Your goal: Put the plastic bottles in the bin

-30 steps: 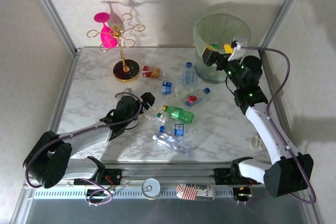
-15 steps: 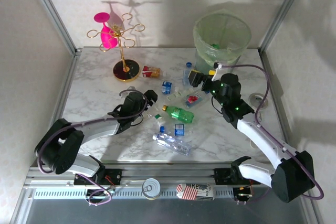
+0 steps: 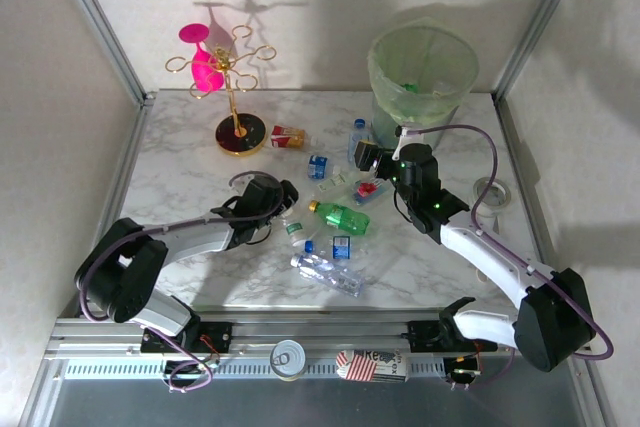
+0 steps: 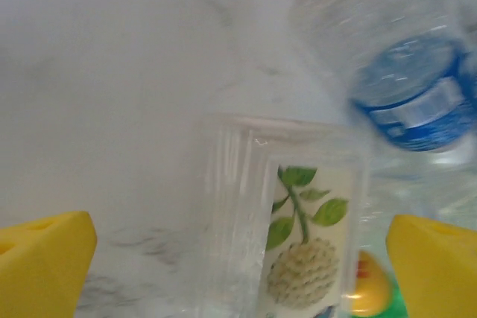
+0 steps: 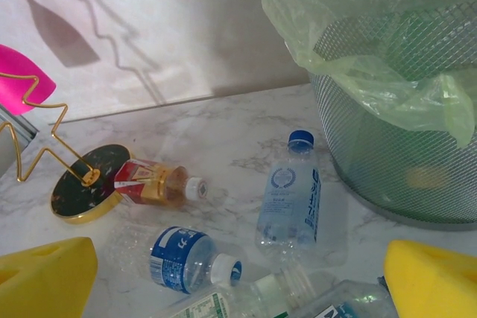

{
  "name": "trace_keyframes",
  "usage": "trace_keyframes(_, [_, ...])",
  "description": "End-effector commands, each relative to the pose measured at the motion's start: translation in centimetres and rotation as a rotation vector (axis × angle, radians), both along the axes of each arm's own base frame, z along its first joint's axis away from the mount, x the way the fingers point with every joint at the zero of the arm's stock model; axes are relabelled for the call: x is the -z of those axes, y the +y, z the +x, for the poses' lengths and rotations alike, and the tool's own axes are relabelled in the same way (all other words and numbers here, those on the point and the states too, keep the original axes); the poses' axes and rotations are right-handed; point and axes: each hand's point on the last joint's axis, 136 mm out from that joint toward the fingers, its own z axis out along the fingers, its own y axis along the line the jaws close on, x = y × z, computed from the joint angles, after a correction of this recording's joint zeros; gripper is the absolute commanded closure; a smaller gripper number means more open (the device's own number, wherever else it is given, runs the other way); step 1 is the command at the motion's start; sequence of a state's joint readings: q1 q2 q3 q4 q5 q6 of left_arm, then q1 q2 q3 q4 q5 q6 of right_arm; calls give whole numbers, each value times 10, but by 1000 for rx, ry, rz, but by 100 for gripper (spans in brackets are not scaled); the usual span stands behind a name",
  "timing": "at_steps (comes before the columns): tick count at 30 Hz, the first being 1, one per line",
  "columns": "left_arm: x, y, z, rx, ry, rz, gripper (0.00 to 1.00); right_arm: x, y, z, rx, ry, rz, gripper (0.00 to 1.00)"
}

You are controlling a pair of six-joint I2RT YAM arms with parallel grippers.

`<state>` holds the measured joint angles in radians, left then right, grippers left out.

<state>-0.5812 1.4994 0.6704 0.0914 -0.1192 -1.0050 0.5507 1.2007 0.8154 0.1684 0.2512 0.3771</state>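
As seen from the top camera, the bin (image 3: 420, 72) sits upper right on the table (image 3: 180, 177), and the plastic bottles (image 3: 340, 217) lie scattered mid-frame. At the cluster's left edge is the left gripper (image 3: 284, 195). At its upper right, just below the bin, is the right gripper (image 3: 364, 155). The gold stand (image 3: 238, 97) is upper left.

Left wrist: yellow fingertips (image 4: 45, 258) in the bottom corners, jaws wide. A leaf-label bottle (image 4: 298, 243) lies between them, ungripped. A blue-label bottle (image 4: 417, 102) is upper right.

Right wrist: fingertips (image 5: 45, 277) wide apart, nothing held. Bin upper right, blue-capped bottle (image 5: 289, 199) beside it at centre.
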Motion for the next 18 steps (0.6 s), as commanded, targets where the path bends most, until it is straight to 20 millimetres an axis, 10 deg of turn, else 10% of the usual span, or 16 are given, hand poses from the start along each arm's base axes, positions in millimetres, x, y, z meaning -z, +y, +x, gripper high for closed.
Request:
trace_keyframes(1, [15, 17, -15, 0, 65, 116, 1, -22, 2, 2, -3, -70, -3, 1])
trace_keyframes(18, [38, -14, 13, 55, 79, 88, 4, -15, 19, -7, -112, -60, -29, 1])
